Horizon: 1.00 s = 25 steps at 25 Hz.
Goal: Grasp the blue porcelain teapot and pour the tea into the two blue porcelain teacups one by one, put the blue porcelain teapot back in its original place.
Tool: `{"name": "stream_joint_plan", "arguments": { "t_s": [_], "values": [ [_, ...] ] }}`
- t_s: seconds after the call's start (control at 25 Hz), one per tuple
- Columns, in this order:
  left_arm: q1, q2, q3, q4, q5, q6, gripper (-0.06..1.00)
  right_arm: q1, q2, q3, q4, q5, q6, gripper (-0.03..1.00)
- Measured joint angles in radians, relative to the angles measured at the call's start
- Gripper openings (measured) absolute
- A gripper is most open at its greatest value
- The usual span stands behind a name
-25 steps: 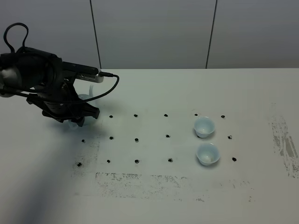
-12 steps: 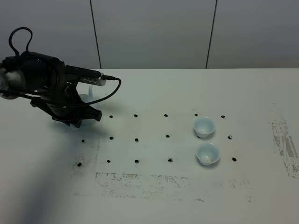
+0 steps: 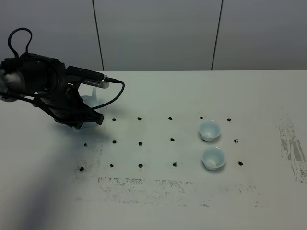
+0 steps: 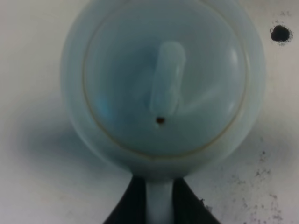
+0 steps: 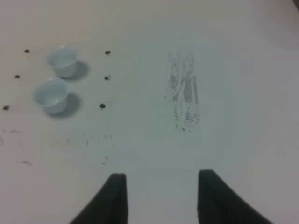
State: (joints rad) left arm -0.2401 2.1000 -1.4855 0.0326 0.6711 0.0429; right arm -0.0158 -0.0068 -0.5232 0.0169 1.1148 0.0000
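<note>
The blue porcelain teapot (image 4: 163, 84) fills the left wrist view from above, lid and knob on. My left gripper (image 4: 159, 186) is shut on its loop handle (image 4: 160, 207), with a black finger on each side. In the high view the left arm covers most of the teapot (image 3: 88, 102) at the table's far left, with the gripper (image 3: 82, 120) low over the table. I cannot tell whether the pot touches the table. The two blue porcelain teacups (image 3: 209, 130) (image 3: 213, 158) stand upright at right of centre, one behind the other. My right gripper (image 5: 163, 196) is open and empty over bare table, apart from the cups (image 5: 63, 60) (image 5: 51, 95).
The white table (image 3: 158, 201) carries a grid of small black dots (image 3: 139, 143) between teapot and cups. There are scuffed dark patches along the front (image 3: 144, 184) and at the far right (image 3: 292, 148). A black cable (image 3: 112, 93) loops off the left arm.
My left arm has barely moved, with the teapot held in its gripper. The cups have not moved.
</note>
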Motion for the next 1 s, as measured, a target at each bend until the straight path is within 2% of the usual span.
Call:
{"name": "stream_joint_plan", "arguments": {
  "t_s": [0.28, 0.48, 0.64, 0.84, 1.0],
  "values": [
    [0.000, -0.032, 0.010, 0.000, -0.023, 0.062, 0.04, 0.000, 0.000, 0.000, 0.000, 0.000, 0.000, 0.34],
    [-0.001, -0.110, 0.130, 0.000, -0.129, 0.114, 0.04, 0.000, 0.000, 0.000, 0.000, 0.000, 0.000, 0.34],
    [-0.022, -0.161, 0.170, 0.002, -0.125, 0.193, 0.04, 0.000, 0.000, 0.000, 0.000, 0.000, 0.000, 0.34],
    [-0.079, -0.145, 0.033, -0.017, -0.097, 0.350, 0.04, 0.000, 0.000, 0.000, 0.000, 0.000, 0.000, 0.34],
    [-0.125, -0.041, -0.211, -0.058, 0.050, 0.523, 0.04, 0.000, 0.000, 0.000, 0.000, 0.000, 0.000, 0.34]
  ]
}}
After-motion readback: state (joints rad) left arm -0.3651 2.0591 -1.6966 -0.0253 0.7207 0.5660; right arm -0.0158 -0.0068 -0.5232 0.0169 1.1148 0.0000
